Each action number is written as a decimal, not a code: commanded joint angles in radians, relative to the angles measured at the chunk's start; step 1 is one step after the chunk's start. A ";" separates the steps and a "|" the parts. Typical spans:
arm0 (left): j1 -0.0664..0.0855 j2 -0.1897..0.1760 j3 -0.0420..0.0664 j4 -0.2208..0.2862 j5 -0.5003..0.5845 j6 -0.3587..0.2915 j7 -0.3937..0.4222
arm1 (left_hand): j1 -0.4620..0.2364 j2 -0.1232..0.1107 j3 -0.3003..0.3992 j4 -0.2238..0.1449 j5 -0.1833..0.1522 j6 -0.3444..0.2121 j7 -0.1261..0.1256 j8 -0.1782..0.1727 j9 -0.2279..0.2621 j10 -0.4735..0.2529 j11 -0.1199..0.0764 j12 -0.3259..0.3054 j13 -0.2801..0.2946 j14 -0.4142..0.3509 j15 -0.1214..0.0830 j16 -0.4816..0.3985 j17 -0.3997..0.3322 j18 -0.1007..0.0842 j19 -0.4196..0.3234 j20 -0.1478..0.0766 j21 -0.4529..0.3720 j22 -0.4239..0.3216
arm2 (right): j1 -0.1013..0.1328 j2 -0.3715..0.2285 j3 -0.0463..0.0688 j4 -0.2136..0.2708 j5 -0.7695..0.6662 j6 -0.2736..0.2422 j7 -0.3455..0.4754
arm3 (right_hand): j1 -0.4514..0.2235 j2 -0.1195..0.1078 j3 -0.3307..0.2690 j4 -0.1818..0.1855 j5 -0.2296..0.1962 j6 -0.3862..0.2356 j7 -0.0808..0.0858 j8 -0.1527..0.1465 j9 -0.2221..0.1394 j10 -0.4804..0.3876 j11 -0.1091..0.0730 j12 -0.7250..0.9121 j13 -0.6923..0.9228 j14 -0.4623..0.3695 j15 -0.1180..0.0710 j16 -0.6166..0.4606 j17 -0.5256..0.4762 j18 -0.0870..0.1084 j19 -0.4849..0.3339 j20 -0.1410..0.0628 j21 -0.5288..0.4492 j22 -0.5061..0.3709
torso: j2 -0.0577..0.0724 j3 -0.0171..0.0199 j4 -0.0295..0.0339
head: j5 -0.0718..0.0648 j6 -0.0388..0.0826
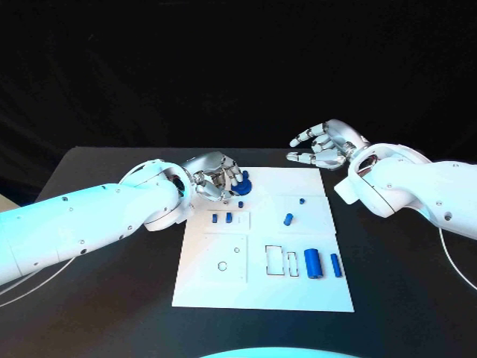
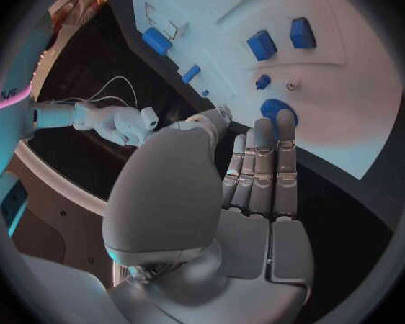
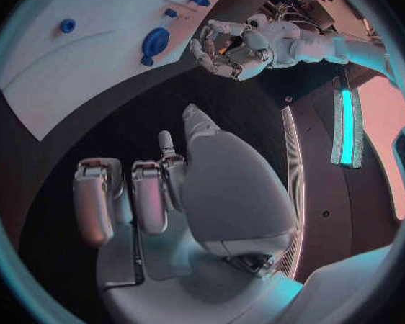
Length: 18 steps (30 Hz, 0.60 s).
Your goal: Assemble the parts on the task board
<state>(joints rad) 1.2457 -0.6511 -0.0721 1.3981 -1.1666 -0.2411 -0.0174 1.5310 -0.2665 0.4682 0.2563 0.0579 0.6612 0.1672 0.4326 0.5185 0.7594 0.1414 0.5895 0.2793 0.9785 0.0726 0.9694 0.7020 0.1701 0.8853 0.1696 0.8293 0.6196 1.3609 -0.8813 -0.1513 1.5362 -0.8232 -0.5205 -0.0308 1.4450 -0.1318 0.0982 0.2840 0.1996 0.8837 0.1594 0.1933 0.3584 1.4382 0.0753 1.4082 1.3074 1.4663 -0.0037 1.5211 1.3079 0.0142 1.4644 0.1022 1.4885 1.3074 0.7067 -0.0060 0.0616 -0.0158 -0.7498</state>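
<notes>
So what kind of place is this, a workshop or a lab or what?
Most likely a robotics lab test bench, not a home or a factory line. A white task board with small blue parts lies on a black table against a black backdrop, and two white robot arms work over it.

We see a black table [image 1: 109,224] whose surface spans the lower part of the head view, its far edge running straight across. Behind it, we see a black backdrop [image 1: 238,67] that takes up the upper part of that view. A white cable [image 1: 24,287] lies on the table near its left side.
</notes>
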 commanded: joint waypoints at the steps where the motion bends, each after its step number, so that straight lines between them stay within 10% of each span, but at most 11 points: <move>1: -0.002 0.018 -0.004 -0.020 -0.184 0.015 0.058 | -0.005 -0.007 0.000 -0.008 -0.002 0.011 -0.002 0.004 -0.012 -0.006 -0.001 -0.004 -0.011 0.006 -0.001 0.021 0.002 0.012 0.008 0.001 0.012 0.009 | -0.001 0.001 0.000 0.000 -0.001 0.002 0.014 | -0.007 0.004 0.000 0.005 0.004 -0.010 0.000 0.006 -0.001 -0.004 -0.002 -0.005 0.112 0.077 0.002 -0.005 0.156 0.007 0.067 -0.001 -0.004 0.208 | 0.000 0.0000 -0.0003 | -0.001 0.000; 18: -0.003 0.101 -0.015 -0.114 -0.314 0.115 -0.011 | -0.050 -0.016 0.045 -0.028 -0.002 0.110 -0.011 -0.021 -0.102 0.043 -0.011 0.016 -0.070 0.086 -0.009 0.235 0.040 0.014 0.030 -0.006 0.130 0.101 | -0.001 0.006 0.000 0.000 -0.001 0.002 0.014 | -0.006 0.005 0.000 0.004 0.005 -0.010 -0.001 0.007 -0.001 -0.004 -0.002 -0.005 0.112 0.077 0.002 -0.006 0.155 0.007 0.068 -0.001 -0.003 0.209 | 0.000 0.0018 -0.0009 | -0.001 0.000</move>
<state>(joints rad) 1.2424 -0.5571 -0.0877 1.2888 -1.4318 -0.1678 -0.0092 1.4905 -0.2831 0.5070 0.2277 0.0579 0.7670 0.1566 0.4172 0.4190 0.7955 0.1295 0.6004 0.2106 1.0563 0.0637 1.1961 0.7349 0.1699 0.9076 0.1614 0.9555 0.7171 1.3606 -0.8761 -0.1513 1.5353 -0.8220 -0.5205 -0.0293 1.4450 -0.1318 0.0982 0.2840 0.1996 0.8837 0.1594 0.1973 0.3584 1.4382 0.0753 1.4082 1.3075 1.4663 -0.0037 1.5211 1.3077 0.0142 1.4644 0.1022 1.4888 1.3081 0.7071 -0.0046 0.0604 -0.0169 -0.7504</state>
